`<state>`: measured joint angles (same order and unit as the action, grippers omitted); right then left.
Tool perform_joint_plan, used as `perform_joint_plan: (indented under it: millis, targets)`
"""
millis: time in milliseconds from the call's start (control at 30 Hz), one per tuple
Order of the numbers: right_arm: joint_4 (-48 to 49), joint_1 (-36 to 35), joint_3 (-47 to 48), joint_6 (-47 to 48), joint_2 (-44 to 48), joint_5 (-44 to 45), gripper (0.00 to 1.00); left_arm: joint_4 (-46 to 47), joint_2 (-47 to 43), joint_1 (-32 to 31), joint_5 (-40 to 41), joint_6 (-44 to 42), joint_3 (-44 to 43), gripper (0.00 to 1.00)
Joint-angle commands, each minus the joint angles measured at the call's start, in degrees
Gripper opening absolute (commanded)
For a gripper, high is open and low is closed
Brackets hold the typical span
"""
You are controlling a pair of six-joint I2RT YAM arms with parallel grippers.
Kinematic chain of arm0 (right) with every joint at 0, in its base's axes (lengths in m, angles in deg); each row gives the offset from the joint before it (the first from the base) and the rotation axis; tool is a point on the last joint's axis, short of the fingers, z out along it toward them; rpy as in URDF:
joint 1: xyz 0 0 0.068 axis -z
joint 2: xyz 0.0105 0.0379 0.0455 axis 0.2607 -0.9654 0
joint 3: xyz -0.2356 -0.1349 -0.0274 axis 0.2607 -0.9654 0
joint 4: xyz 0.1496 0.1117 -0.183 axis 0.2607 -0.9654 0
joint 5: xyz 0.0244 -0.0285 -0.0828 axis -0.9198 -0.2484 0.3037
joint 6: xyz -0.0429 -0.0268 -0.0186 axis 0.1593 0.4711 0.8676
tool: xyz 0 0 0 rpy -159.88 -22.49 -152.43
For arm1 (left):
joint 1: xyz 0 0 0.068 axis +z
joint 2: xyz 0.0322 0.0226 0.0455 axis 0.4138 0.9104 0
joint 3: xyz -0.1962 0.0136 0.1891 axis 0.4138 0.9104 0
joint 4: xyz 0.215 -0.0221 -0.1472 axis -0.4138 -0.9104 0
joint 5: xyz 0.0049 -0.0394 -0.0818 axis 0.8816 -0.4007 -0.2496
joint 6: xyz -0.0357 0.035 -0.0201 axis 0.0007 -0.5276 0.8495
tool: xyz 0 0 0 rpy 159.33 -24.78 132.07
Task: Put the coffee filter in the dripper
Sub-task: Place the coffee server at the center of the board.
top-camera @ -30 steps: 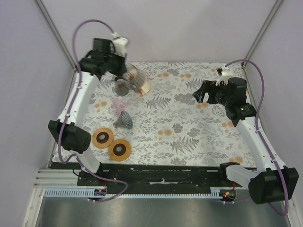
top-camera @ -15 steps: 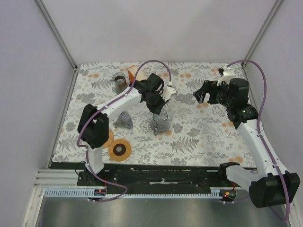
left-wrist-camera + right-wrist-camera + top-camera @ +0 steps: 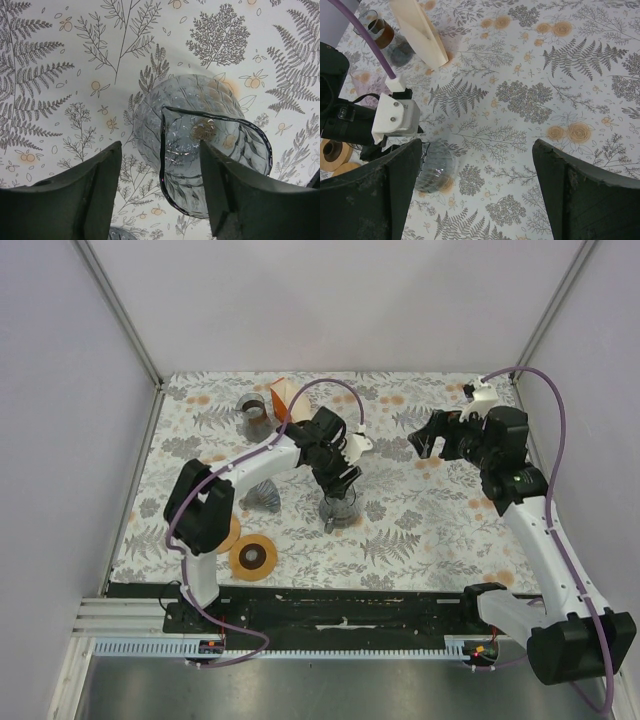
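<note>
Between the dark fingers (image 3: 80,195) of the left gripper (image 3: 160,155), spread well apart, sits the clear ribbed glass pitcher (image 3: 200,150) on the floral tablecloth (image 3: 60,75). In the wrist view one finger overlaps its wavy rim, and I can't tell whether it touches the glass; the other finger stands off to the side with cloth showing in between. Pull back to the overhead view and that gripper (image 3: 338,475) hangs right over the pitcher (image 3: 340,505), near the middle of the cloth, with the left arm stretched across from its base. The coffee filter (image 3: 280,395) is well apart from all this, a cream folded paper wedge up at the far edge, just beside a small glass cup (image 3: 253,410) with a brown band. Nearer the left arm's base lie a darker glass cone (image 3: 262,495) and two brown discs (image 3: 235,545) side by side. Over on the right, the right gripper (image 3: 425,440) hovers above the cloth with its jaws as wide as they go and only the pattern between them (image 3: 477,147). Its camera looks across at the filter (image 3: 417,30) and the pitcher (image 3: 435,172).
</note>
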<state>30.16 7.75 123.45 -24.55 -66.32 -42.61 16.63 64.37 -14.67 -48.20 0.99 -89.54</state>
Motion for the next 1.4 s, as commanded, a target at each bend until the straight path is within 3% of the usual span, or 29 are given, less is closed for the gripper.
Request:
perform_joint_plan:
  millis: [0, 133, 233, 367, 500, 600, 733, 933, 1367]
  targets:
    - [1.9, -0.3, 1.3, 0.9, 2.0, 0.0, 0.98, -1.9, -5.4, 0.0, -2.0, -1.2, -3.6, 0.73]
    - [1.6, -0.6, 1.2, 1.1, 3.1, -0.1, 0.98, -10.9, -12.2, 3.2, -2.5, -0.8, -7.4, 0.76]
    - [1.8, -0.8, 1.1, 1.0, 4.0, -0.3, 0.98, -17.7, -20.0, 9.5, -0.8, -1.7, -5.9, 0.77]
    - [1.7, -1.0, 1.1, 0.7, 5.0, -2.6, 0.98, -28.1, -28.5, 26.7, -2.6, -6.4, 1.4, 0.79]
    - [1.9, -1.3, 0.8, 0.9, 6.3, -5.5, 0.98, -28.2, -37.0, 42.0, 1.0, -11.8, 15.3, 0.79]
    - [1.9, -1.6, 0.9, 0.8, 7.3, -5.7, 0.98, -21.4, -40.1, 43.9, 8.0, -11.2, 25.3, 0.79]
    - [1.8, -2.0, 0.4, 1.2, 8.1, -6.2, 0.98, -12.2, -41.2, 43.9, 12.6, -9.8, 34.3, 0.69]
    - [1.5, -2.5, 0.2, 1.9, 8.7, -5.1, 0.98, -2.6, -40.0, 43.9, 16.5, -8.9, 39.2, 0.50]
    - [1.5, -2.8, 0.1, 2.4, 8.3, -5.0, 0.98, 4.5, -32.7, 43.8, 14.8, -9.8, 44.3, 0.50]
